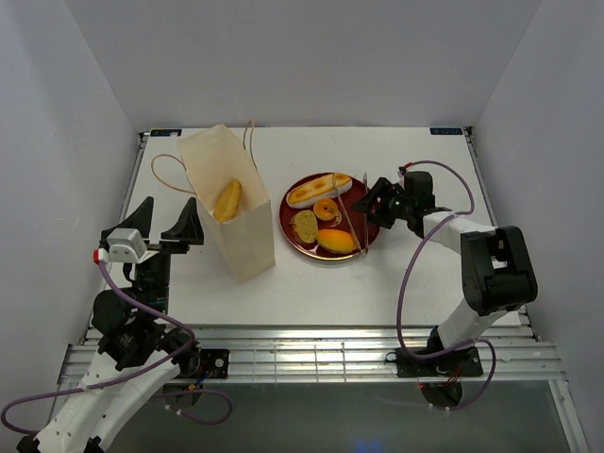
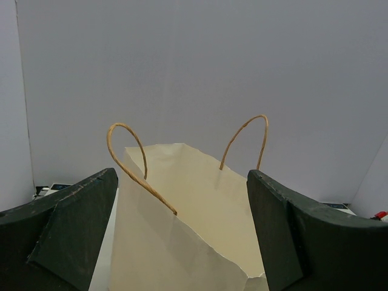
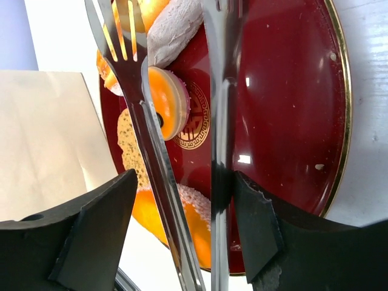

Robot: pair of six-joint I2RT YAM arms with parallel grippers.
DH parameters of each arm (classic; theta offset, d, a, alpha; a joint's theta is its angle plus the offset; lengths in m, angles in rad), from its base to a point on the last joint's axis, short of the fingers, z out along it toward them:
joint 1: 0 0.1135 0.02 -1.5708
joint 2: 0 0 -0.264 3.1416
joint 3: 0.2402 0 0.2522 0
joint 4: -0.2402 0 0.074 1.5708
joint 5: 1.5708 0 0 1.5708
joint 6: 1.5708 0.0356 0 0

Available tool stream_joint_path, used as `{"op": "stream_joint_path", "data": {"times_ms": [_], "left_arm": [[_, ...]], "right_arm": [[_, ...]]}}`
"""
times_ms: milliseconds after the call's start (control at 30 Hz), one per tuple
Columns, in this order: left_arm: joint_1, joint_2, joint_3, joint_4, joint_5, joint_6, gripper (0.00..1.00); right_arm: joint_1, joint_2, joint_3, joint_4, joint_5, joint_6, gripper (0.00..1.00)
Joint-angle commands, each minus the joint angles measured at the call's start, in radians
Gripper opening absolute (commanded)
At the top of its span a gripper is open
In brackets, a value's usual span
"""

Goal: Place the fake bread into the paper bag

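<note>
Right gripper (image 1: 375, 200) (part open around tongs (image 3: 151, 154)) beside bread (image 1: 320, 190).

The paper bag (image 1: 247, 241) is coloured cream-beige, its cord handles (image 2: 151, 191) brown. The plate (image 3: 285, 109) is finished in dark red, edged with a gold rim (image 3: 345, 103) and marked with a gold key-pattern emblem (image 3: 197, 124). The bread (image 1: 337, 241) is coloured golden-yellow to orange; the tongs (image 3: 221, 121) are silver.

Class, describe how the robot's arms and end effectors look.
Both arms: white links, black joints, looping purple cables. The left arm has a pale grey wrist box with a red spot; the right arm a bulky black elbow block. The left end effector and right end effector each have two black wedge-shaped fingers.
</note>
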Motion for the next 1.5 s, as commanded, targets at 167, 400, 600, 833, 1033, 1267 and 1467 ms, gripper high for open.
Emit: {"op": "stream_joint_path", "data": {"times_ms": [167,400,600,833,1033,1267,1467], "left_arm": [[-0.005,0.01,-0.008,0.004,0.022,0.012,0.98],[-0.006,0.015,-0.008,0.004,0.026,0.008,0.98],[-0.006,0.015,-0.008,0.005,0.028,0.009,0.98],[-0.006,0.018,-0.008,0.004,0.034,0.011,0.98],[-0.006,0.018,-0.009,0.004,0.037,0.012,0.98],[-0.008,0.018,-0.011,0.004,0.04,0.012,0.98],[-0.008,0.018,-0.011,0.005,0.037,0.015,0.98]], "right_arm": [[-0.008,0.037,0.059,0.08,-0.08,0.003,0.68],[0.002,-0.012,0.068,0.021,-0.037,-0.116,0.81],[0.038,-0.039,0.087,-0.062,0.023,-0.245,0.9],[0.136,0.002,0.154,-0.174,0.159,-0.348,0.91],[0.18,0.045,0.191,-0.227,0.266,-0.376,0.91],[0.192,0.103,0.228,-0.265,0.329,-0.365,0.89],[0.192,0.108,0.234,-0.245,0.317,-0.348,0.86]]}}
